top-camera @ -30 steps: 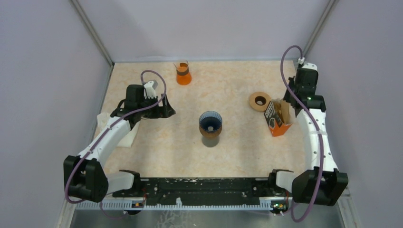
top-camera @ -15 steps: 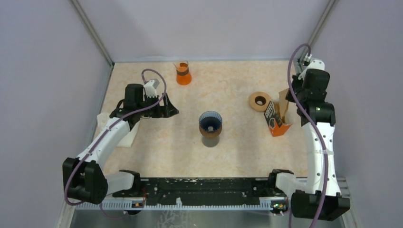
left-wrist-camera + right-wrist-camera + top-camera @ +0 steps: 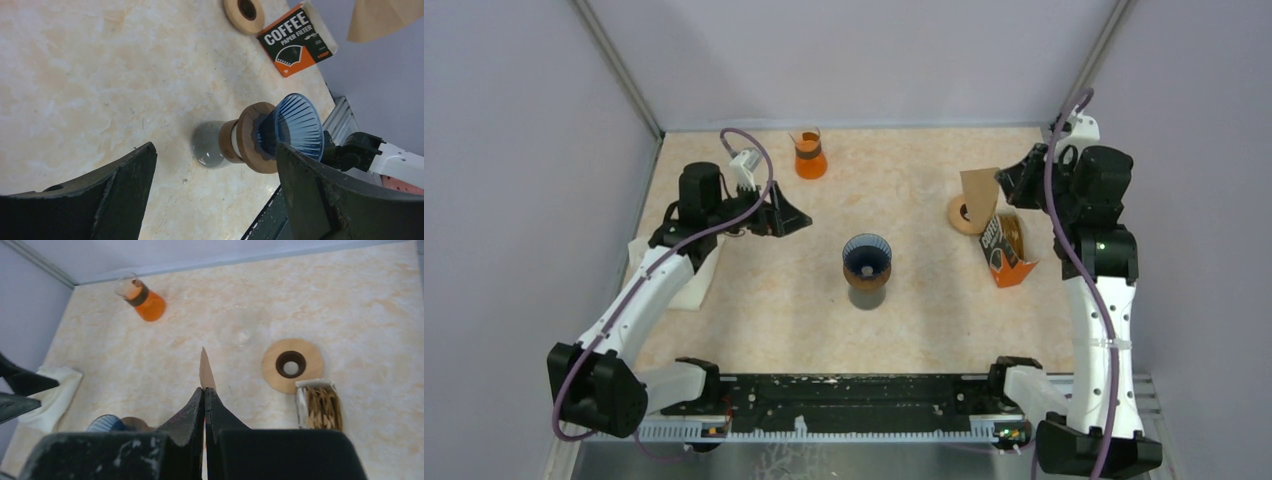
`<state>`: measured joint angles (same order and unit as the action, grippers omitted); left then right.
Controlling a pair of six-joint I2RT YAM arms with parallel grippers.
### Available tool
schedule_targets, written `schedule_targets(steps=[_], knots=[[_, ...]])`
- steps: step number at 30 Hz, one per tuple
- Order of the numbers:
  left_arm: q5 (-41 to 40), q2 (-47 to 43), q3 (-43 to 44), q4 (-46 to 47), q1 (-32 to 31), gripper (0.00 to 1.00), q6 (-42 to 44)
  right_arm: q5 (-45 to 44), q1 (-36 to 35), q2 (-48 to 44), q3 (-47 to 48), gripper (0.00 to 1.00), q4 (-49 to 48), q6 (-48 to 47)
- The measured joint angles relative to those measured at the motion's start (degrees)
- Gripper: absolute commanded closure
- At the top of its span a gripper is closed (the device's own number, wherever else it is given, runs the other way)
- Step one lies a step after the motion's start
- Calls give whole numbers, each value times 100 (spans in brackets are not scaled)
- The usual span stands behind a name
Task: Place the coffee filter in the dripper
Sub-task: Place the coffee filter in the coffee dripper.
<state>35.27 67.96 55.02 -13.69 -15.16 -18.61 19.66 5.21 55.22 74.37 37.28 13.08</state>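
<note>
The blue ribbed dripper (image 3: 866,257) stands mid-table on a wooden collar and glass base; the left wrist view shows it (image 3: 296,125) between my fingers' line of sight. A brown paper coffee filter (image 3: 980,186) hangs in the air above the wooden ring, with my right gripper (image 3: 1008,184) shut on its edge. In the right wrist view the filter (image 3: 205,371) sticks out edge-on from the shut gripper (image 3: 204,390). My left gripper (image 3: 790,217) is open, left of the dripper and apart from it; seen from its own wrist the left gripper (image 3: 215,150) holds nothing.
An orange filter box (image 3: 1006,248) with several filters stands at the right, beside a wooden ring (image 3: 965,214). An orange flask (image 3: 809,156) stands at the back. A white cloth (image 3: 679,285) lies at the left edge under the left arm.
My right arm has risen and swung left, drawing the filter out of the box and over the wooden ring. The left gripper has shifted slightly right toward the dripper.
</note>
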Motion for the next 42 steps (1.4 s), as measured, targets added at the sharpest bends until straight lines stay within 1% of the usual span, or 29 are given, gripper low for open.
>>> schedule_targets(steps=[3,10,16,20,24,32,42], knots=[[234,0,90,186,-22,7,-48,341,-146,2,0,100,-188,190],[782,76,321,710,-24,9,-216,916,-813,127,0,100,-691,623],[1176,243,551,1078,-26,13,-330,1252,-1123,304,-2,100,-1106,916],[1423,365,625,1318,-118,16,-424,1366,-1486,463,0,100,-1261,973],[1600,490,721,1438,-297,17,-431,1416,-1880,688,0,100,-1296,970],[1738,555,841,1563,-509,22,-361,1473,-2518,1093,181,100,-1294,946],[1947,599,892,1591,-564,30,-186,1644,-2981,1322,448,100,-1464,942]])
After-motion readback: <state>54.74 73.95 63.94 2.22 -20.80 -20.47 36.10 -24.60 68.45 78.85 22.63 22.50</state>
